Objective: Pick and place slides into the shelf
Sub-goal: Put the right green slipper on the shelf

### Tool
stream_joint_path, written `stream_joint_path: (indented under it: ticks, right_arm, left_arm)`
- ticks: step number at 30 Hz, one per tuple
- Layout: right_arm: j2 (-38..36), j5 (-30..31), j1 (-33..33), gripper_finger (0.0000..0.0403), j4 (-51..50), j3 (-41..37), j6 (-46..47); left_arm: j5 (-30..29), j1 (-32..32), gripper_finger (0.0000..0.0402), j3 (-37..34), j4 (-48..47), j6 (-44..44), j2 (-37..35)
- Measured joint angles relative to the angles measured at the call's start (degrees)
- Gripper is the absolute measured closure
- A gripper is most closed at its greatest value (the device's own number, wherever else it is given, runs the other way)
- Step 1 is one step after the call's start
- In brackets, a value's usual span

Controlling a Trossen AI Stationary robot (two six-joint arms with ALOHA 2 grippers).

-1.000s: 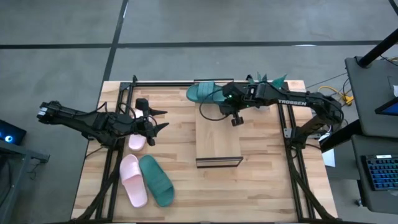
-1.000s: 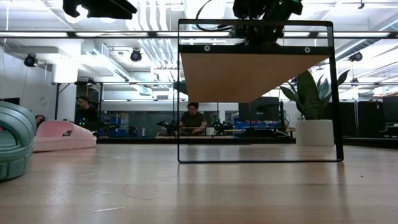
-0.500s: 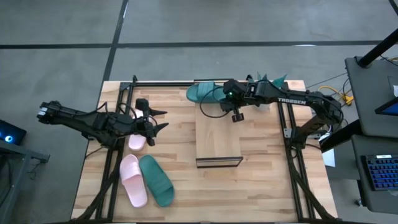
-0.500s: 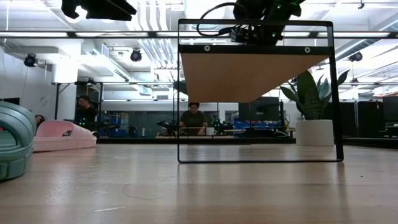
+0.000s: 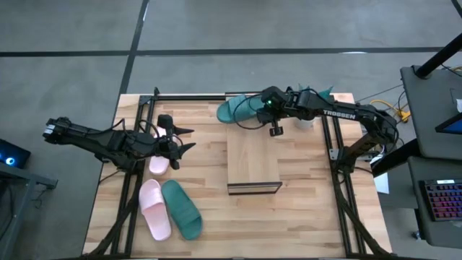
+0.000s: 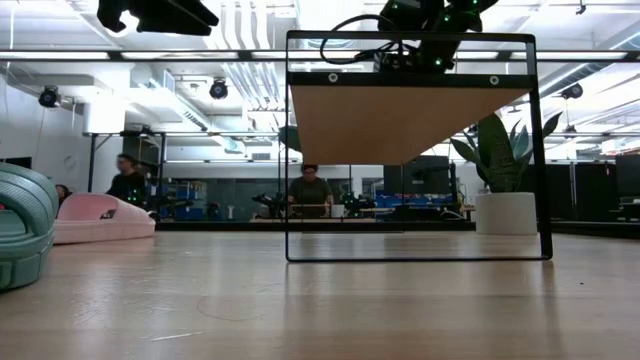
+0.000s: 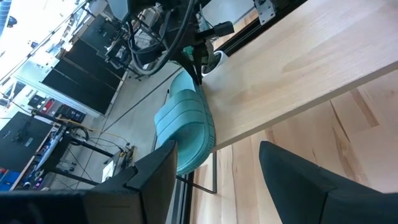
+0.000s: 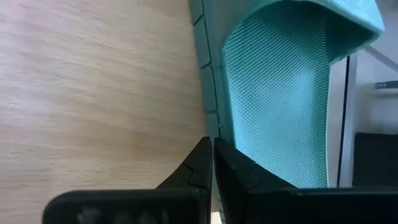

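Observation:
A teal slide (image 5: 234, 108) lies on the far end of the shelf (image 5: 253, 159), with its toe end hanging over the shelf's left edge; it also shows in the left wrist view (image 7: 186, 127). My right gripper (image 5: 260, 107) is shut, with its tips at this slide's side. My left gripper (image 5: 189, 139) hovers open at the table's left, above a pink slide (image 5: 157, 165) that the arm partly hides. A second pink slide (image 5: 154, 209) and a second teal slide (image 5: 180, 209) lie side by side near the front left. My right gripper has its shut fingertips (image 8: 202, 155) against the ribbed side rim (image 8: 208, 106) of the teal slide's sole, beside the footbed. The fingers slant down from the table's right. The slide lies flat on the shelf's plank top.
The shelf's near part (image 5: 253, 173) is bare wood. Black frame rails (image 5: 144, 115) run along the far and side edges of the table. In the low view, the shelf's black end frame (image 6: 410, 255) stands on the table, and people sit in the room behind.
My right gripper has moved a little toward the table's far edge, still shut. The teal slide's end beside it has swung slightly that way, while its overhanging end stayed in place.

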Motion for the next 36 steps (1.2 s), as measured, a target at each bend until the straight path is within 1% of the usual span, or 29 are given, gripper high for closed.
stream_joint_path:
  ticks: [3, 8, 10, 13, 17, 20, 23, 32, 36]
  right_arm:
    - [0.00, -1.09, 0.04, 0.0394, 0.02, 0.21, 2.77]
    - [-0.09, -10.34, 0.58, 0.0394, 0.02, 1.09, 4.09]
    - [-0.01, -11.82, 1.58, 0.0394, 0.68, 1.59, 3.28]
    - [0.17, -11.98, 3.44, 0.0394, 4.18, 1.68, 1.23]
    - [1.90, -11.49, 6.11, 0.0394, 11.68, 1.75, -1.55]
    - [3.54, -8.13, 7.60, 0.0394, 16.23, 1.75, -2.76]
    - [5.10, -5.95, 8.07, 0.0394, 18.39, 1.77, -3.20]
    - [9.88, -5.93, 8.07, 0.0394, 17.88, 4.59, -4.43]
    - [10.71, -5.79, 8.06, 0.0394, 17.94, 5.44, -4.97]
  left_arm:
    - [0.00, 0.00, 0.0188, 0.00, 0.00, 0.00, 0.00]
    - [0.00, 0.00, 0.0188, 0.00, -0.63, -0.02, -0.01]
    - [0.00, -0.02, 0.0188, 0.00, -0.83, -0.02, 0.00]
    - [0.00, -0.02, 0.0188, 0.00, -0.81, -0.02, 0.00]
    - [0.00, 0.00, 0.0188, 0.00, -0.82, -0.02, 0.00]
    - [0.00, -0.02, 0.0188, -0.03, -0.81, -0.03, 0.00]
    - [0.00, 0.00, 0.0188, -0.04, -0.81, -0.04, 0.00]
    - [-0.02, -0.01, 0.0188, -0.15, -0.77, -0.09, 0.00]
    - [0.00, -0.02, 0.0188, -0.29, -0.79, -0.10, 0.00]
